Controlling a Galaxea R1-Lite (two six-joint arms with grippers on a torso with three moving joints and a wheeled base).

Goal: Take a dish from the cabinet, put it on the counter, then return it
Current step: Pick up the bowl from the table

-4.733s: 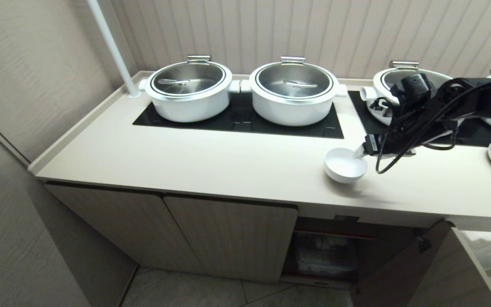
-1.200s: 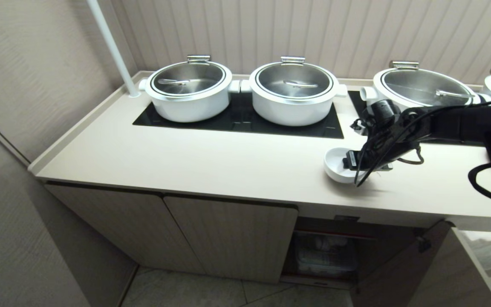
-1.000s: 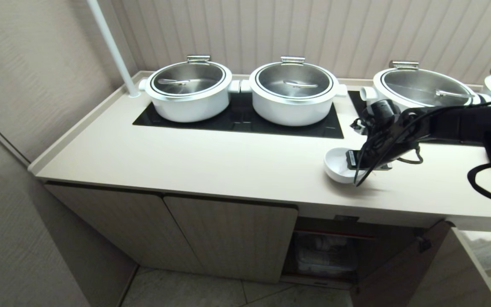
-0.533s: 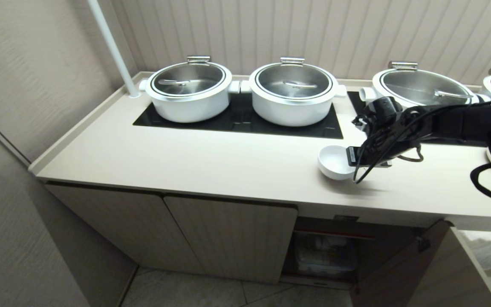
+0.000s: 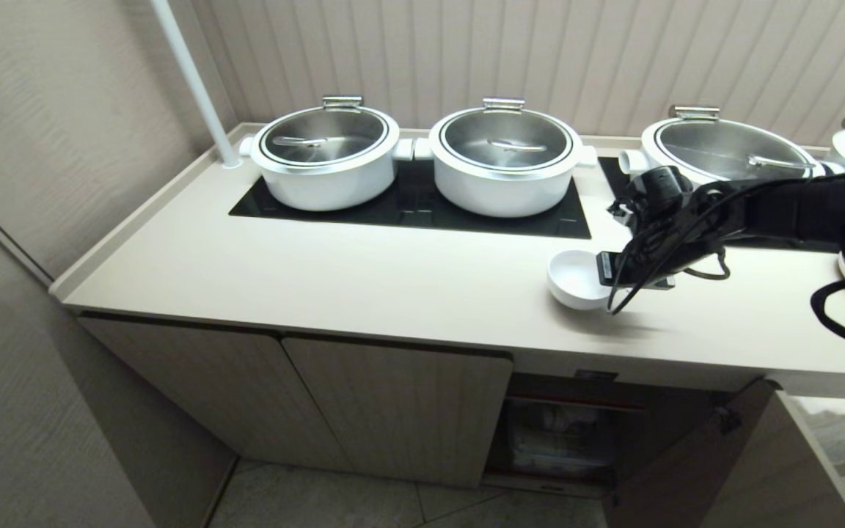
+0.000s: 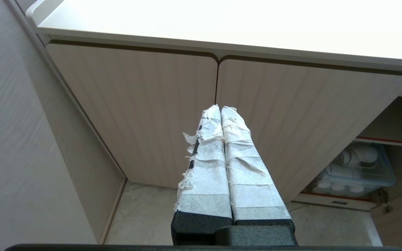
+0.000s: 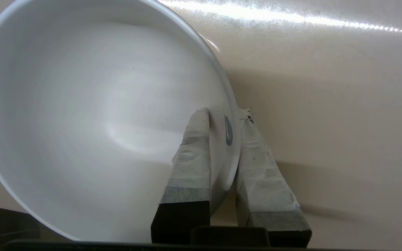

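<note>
The dish [image 5: 573, 279], a small white glossy bowl, is on the cream counter [image 5: 356, 279] near its front edge, right of the middle. My right gripper [image 5: 604, 270] reaches in from the right and is shut on the dish's right rim. In the right wrist view one taped finger [image 7: 194, 139] lies inside the dish [image 7: 99, 122] and the other outside the wall, gripper [image 7: 223, 113] pinching it. Whether the dish's foot still touches the counter I cannot tell. The cabinet [image 5: 393, 411] below has one compartment open. My left gripper [image 6: 221, 108] hangs shut before the closed doors.
Large white pots with steel lids [image 5: 327, 154] [image 5: 505, 158] [image 5: 723, 150] stand on black hob panels behind the dish. A white pole [image 5: 191, 81] rises at the back left. The open door [image 5: 694, 469] juts out at lower right. A clear box of white crockery [image 6: 354, 167] sits inside.
My right gripper's fingers have closed on the dish's rim. The dish has shifted slightly left with the gripper. The left arm has not moved.
</note>
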